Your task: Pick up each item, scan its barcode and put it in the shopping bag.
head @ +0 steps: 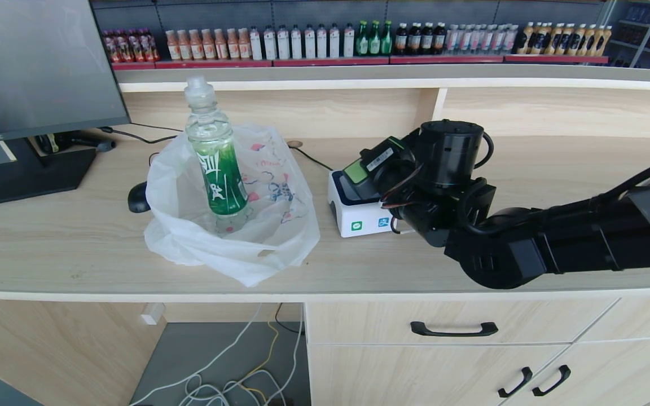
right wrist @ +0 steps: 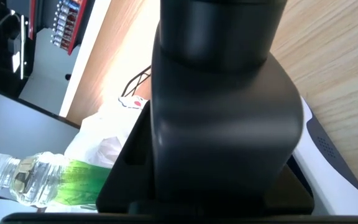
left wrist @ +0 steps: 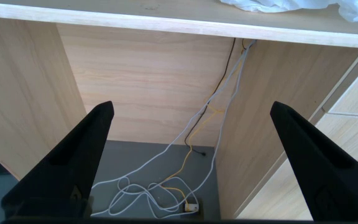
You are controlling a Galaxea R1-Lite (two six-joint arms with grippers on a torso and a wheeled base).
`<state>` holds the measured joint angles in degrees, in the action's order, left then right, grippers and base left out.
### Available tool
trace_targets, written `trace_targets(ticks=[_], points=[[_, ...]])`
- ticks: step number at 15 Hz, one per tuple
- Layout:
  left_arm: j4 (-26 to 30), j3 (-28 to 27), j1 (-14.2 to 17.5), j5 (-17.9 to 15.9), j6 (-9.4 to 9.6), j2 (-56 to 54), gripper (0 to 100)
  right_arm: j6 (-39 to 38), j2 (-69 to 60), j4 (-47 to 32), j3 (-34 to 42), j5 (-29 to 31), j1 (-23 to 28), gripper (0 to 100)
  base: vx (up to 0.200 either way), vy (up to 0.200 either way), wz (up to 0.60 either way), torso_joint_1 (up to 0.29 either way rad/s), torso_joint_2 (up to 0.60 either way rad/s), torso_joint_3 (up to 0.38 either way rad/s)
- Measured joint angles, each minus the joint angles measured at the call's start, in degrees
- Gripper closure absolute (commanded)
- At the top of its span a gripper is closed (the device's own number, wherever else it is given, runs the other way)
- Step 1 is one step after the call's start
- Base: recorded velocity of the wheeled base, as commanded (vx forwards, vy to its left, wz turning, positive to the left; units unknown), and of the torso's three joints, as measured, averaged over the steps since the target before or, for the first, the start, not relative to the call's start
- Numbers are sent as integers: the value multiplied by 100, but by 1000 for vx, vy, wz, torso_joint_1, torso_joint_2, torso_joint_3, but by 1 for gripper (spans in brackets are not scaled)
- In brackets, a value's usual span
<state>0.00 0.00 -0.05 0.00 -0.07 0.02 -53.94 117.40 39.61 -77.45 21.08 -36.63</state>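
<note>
Now | left pincer (left wrist: 191, 107) wide apart, empty | bottle (head: 218, 175) in shopping bag (head: 282, 242)

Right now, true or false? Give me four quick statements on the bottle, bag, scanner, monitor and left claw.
1. The bottle stands upright in the bag. True.
2. The left claw grips the bottle. False: it is open and empty, out in front of the counter.
3. The scanner sits to the right of the bag. True.
4. The monitor stands right of the scanner. False: it is left of the bag.
</note>
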Motion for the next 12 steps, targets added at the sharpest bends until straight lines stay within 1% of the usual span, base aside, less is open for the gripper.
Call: trace_targets(ticks=[7, 12], points=[[0, 0, -5, 0, 0, 0, 0, 29, -30, -34, -39, 0, 0, 100, 0, 0, 0, 0, 0, 0], [0, 0, 0, 0, 0, 0, 0, 299, -245, -88, -41, 11, -27, 100, 0, 0, 0, 0, 0, 0]])
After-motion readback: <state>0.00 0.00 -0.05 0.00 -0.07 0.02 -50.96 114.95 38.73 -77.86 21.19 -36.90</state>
